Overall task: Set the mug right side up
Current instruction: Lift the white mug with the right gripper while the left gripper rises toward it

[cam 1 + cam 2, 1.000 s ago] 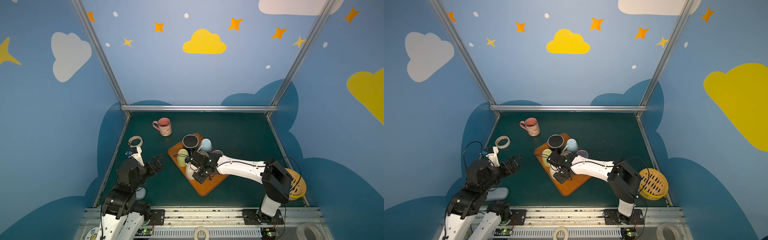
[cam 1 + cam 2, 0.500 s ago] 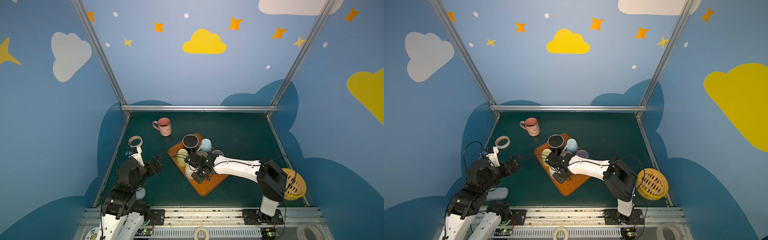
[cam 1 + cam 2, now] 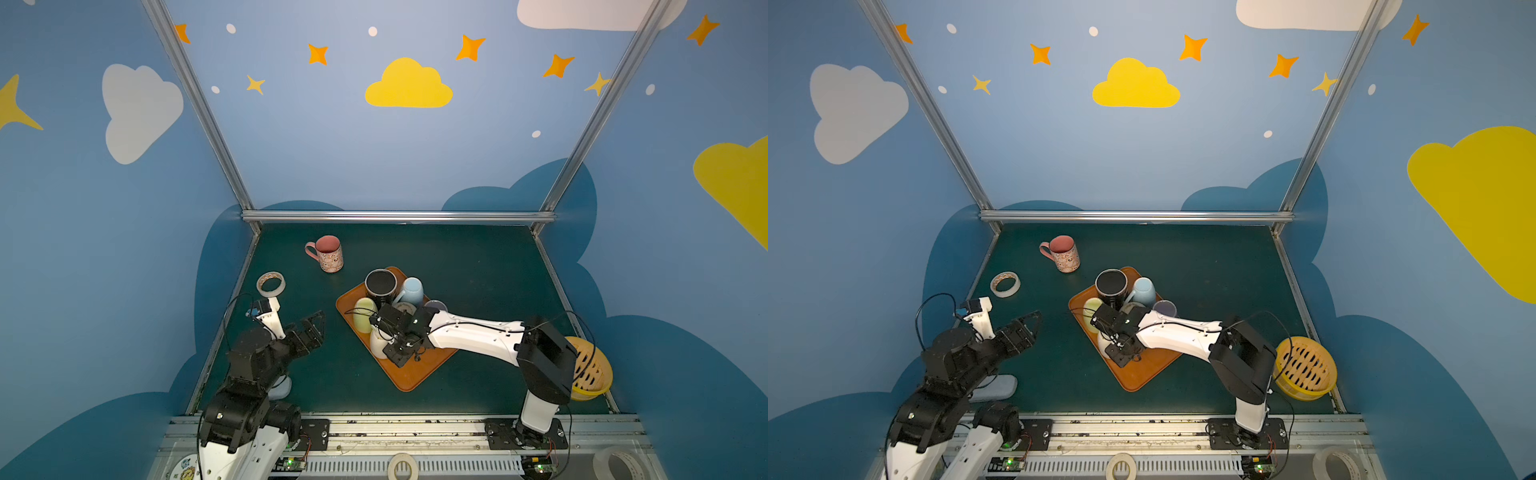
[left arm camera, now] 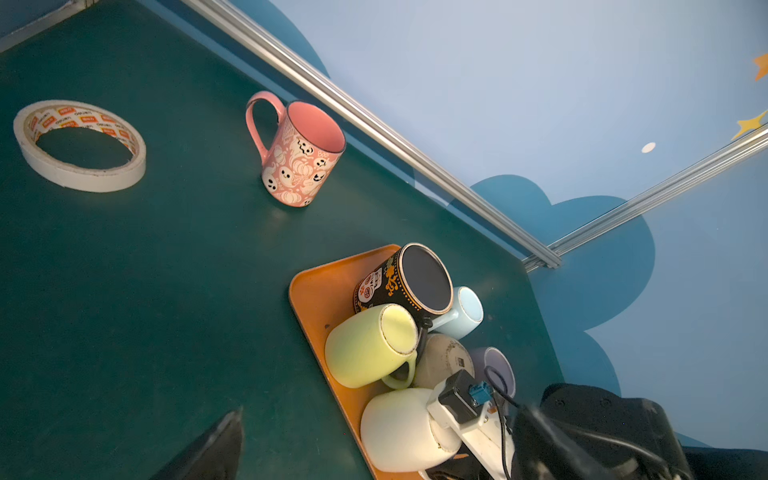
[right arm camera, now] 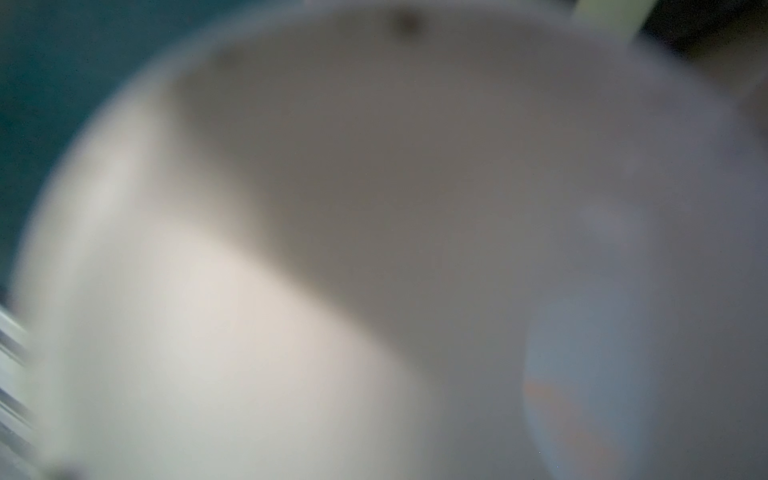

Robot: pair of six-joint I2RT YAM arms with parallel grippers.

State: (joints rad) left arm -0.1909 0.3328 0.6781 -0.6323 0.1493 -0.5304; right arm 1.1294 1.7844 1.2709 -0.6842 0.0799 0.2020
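Two robot arms work over a dark green table (image 3: 478,266) inside a blue booth painted with clouds and stars. In both top views an orange tray (image 3: 409,374) (image 3: 1138,370) lies near the middle of the table, crowded with mugs. The white mug (image 3: 377,345) (image 3: 1104,345) sits at the near end of the tray, just beside a yellow-green mug (image 3: 364,316) that is base up. Further back on the tray are a black mug (image 3: 380,284), a light blue mug (image 3: 411,291), a beige mug (image 3: 405,308) and a lavender mug (image 3: 435,306).

The right arm reaches across the tray and its end effector (image 3: 390,338) (image 3: 1119,338) is pressed against the white mug. Its jaws are hidden, so it cannot be told whether they clamp the mug. The right wrist view is filled by a blurred, very close white mug (image 5: 249,332).

The left end effector (image 3: 312,328) (image 3: 1025,328) hangs above bare table to the left of the tray, its jaws spread wide and holding nothing.

Off the tray, a pink patterned mug (image 3: 328,254) (image 4: 299,153) stands upright toward the back left, mouth up. A roll of tape (image 3: 270,284) (image 4: 79,145) lies flat near the left edge. A yellow slotted basket (image 3: 590,370) sits at the near right edge, behind the right arm
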